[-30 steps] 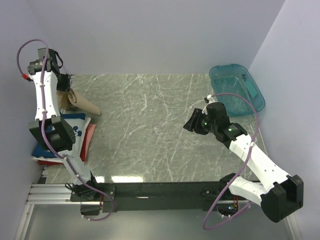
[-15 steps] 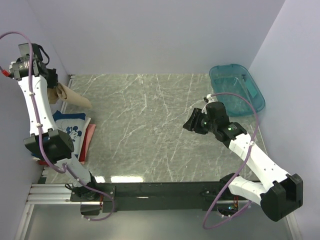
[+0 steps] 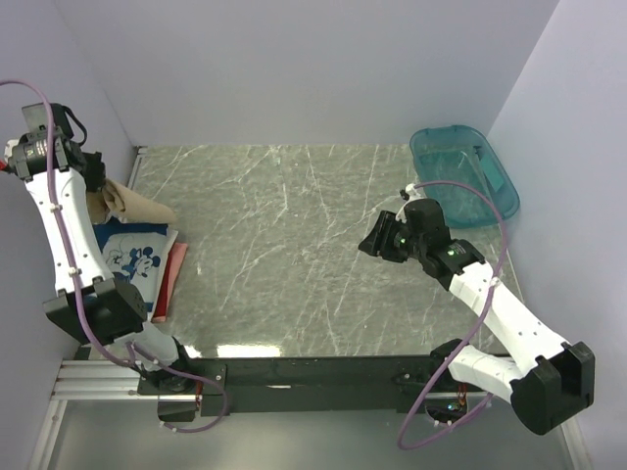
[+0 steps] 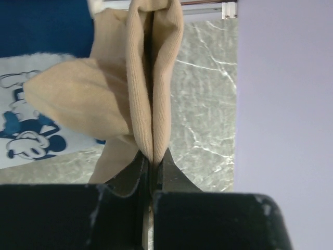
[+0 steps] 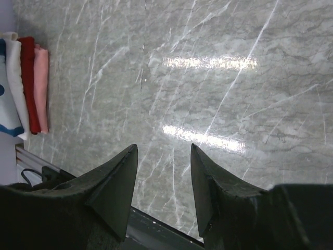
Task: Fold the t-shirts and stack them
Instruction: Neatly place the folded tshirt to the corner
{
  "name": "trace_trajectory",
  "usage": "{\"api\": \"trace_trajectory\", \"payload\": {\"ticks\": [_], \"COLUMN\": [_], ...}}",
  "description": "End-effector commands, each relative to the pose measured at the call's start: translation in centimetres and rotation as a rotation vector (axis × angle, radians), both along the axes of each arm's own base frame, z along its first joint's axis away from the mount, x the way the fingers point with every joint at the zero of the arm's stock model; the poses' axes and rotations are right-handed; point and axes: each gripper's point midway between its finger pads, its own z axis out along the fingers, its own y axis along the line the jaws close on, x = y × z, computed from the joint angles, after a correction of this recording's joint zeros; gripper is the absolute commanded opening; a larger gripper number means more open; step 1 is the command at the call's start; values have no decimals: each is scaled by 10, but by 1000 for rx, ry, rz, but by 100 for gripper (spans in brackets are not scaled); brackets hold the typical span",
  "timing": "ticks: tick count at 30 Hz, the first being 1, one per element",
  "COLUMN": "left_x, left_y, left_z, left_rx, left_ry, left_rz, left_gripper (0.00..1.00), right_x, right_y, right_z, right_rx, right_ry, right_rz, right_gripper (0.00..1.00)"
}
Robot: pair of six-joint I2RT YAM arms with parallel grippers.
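My left gripper (image 3: 98,186) is shut on the folded tan t-shirt (image 3: 132,206) and holds it in the air above the stack at the table's left edge. In the left wrist view the tan cloth (image 4: 130,88) is pinched between the fingers at the left gripper (image 4: 152,162). Below it lies the navy t-shirt with the white mouse print (image 3: 132,259), on top of the red t-shirt (image 3: 173,279). The navy shirt also shows in the left wrist view (image 4: 31,125). My right gripper (image 3: 377,240) is open and empty over the table's right half. The right wrist view shows the right gripper (image 5: 162,151) and the stack's edge (image 5: 28,83).
A teal plastic tub (image 3: 465,176) stands at the back right corner. The grey marble table (image 3: 294,255) spans the middle. Lilac walls close in on the left, back and right. A black rail (image 3: 313,372) runs along the near edge.
My left arm has swung further left and up, carrying the tan t-shirt with it, so more of the navy mouse-print shirt shows. The right arm has not moved.
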Motion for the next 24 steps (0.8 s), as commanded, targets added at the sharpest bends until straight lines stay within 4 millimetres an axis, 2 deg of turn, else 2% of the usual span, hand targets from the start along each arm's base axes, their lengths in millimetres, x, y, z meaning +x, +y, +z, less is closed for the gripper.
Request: {"api": "trace_trajectory", "payload": {"ticks": [1,8,11,14,15,17,18,19,20,22,24], "left_x": [-12,-45,-66,-110,-123,-145,-167,-173,-178,-176,-173], "left_y": [4,12,14,9,13,21,20,17,13,5,1], "left_z": [18,-4,-23,-62,-71,-84,-99,-105,-111,-114,-109], "left_rx": [45,72,82,83,96,132,137,133,141,141,155], "left_ry": [-66,-7,35,130,150,175,206,204,183,153,123], "left_rz": [1,58,89,131,158,205,221,209,196,137,90], "left_gripper": [0,0,0,0,0,21,32,54,65,81,88], "right_x": [2,-5,-11,-18,-21,-28,-31,-33,-35,-37,-38], "right_y": [0,0,3,5,7,8,9,8,8,8,8], "right_z": [19,17,14,11,10,3,-1,-5,-8,-9,-7], "right_rx": [28,31,25,13,7,-4,-13,-19,-24,-30,-32], "right_ry": [-52,-45,-36,-29,-31,-16,-8,-2,8,11,4], "right_rz": [-5,11,33,56,75,97,114,124,132,144,149], "right_gripper": [52,52,52,52,52,53,54,55,56,59,61]}}
